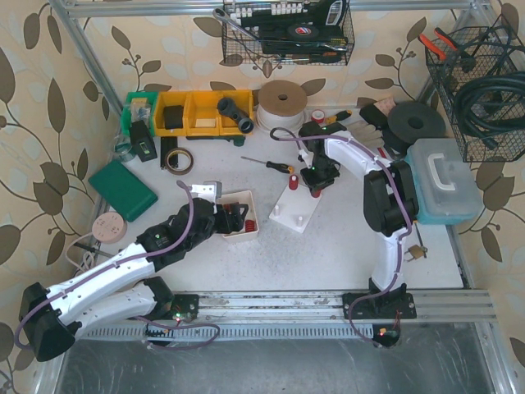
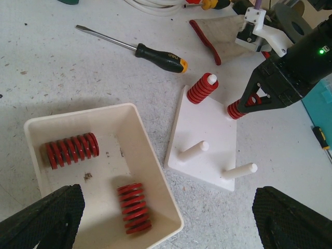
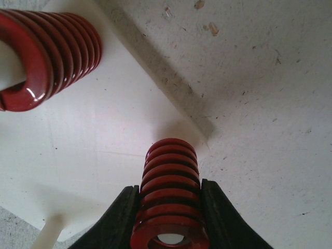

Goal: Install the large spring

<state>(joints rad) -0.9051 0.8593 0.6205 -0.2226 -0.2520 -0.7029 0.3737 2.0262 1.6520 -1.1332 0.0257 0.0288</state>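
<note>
Red large spring point(image 3: 170, 174) sits pinched in the right tool point(image 3: 170, 207) over a corner peg of the white peg board point(image 2: 205, 129), peg mostly hidden inside, left tool point(image 2: 168, 223) gaping wide over a white bin point(image 2: 78, 114) holding two more springs point(image 2: 71, 150), screwdriver point(image 2: 155, 54) handle print too tiny to read.

Speckled table point(image 1: 328, 258): screwdriver point(image 2: 161, 57), pegboard point(image 2: 205, 129), bin point(image 2: 83, 113)
</note>
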